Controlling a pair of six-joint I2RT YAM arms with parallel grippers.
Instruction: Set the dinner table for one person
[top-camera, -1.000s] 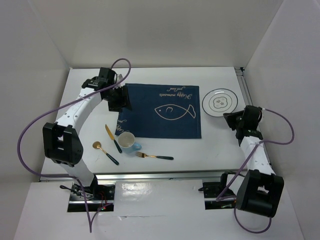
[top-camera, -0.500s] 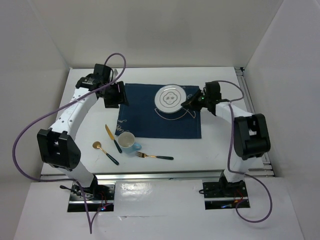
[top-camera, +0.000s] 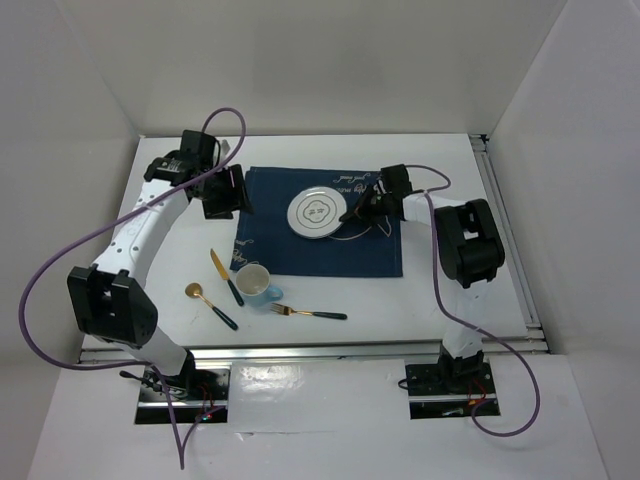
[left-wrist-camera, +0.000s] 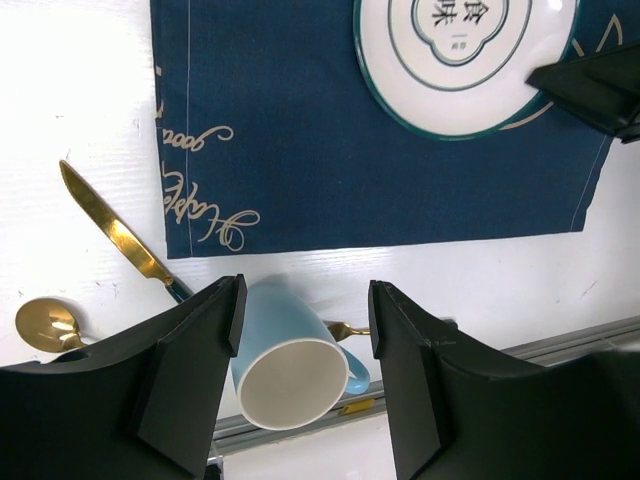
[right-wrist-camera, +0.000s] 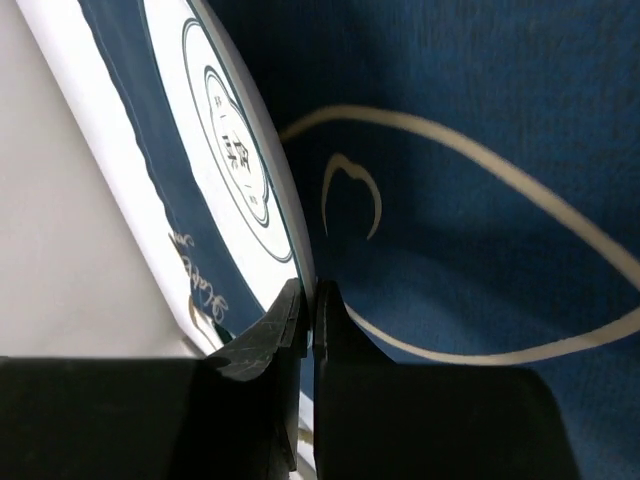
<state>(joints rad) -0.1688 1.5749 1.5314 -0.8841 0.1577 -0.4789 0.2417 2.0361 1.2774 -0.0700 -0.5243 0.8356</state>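
White walls close off three sides. The dinner table (top-camera: 440, 290) fills the floor between them: flat, plain white, with a metal rail (top-camera: 350, 349) on its near edge. The table's long axis runs left to right across the top view, and its short axis runs from the arm bases to the back wall.

- Placemat (top-camera: 320, 245): navy with a fish outline and pale script, lying mid-table. Its long side is parallel to the table's long axis.
- Plate (top-camera: 320, 212): white with dark rings, over the placemat's far-centre part. I cannot tell whether it is resting or lifted.
- Right jaws: clenched on the plate's right rim, above the placemat's right half.
- Left jaws: spread with nothing between them, above the placemat's far-left corner.
- Mug (top-camera: 257, 283): light blue, just beside the placemat's near-left corner.
- Knife (top-camera: 222, 272): gold, left of that corner.
- Spoon (top-camera: 205, 300): gold, farther left of that corner than the knife.
- Fork (top-camera: 305, 313): nearward of the placemat's near edge and roughly parallel to it.
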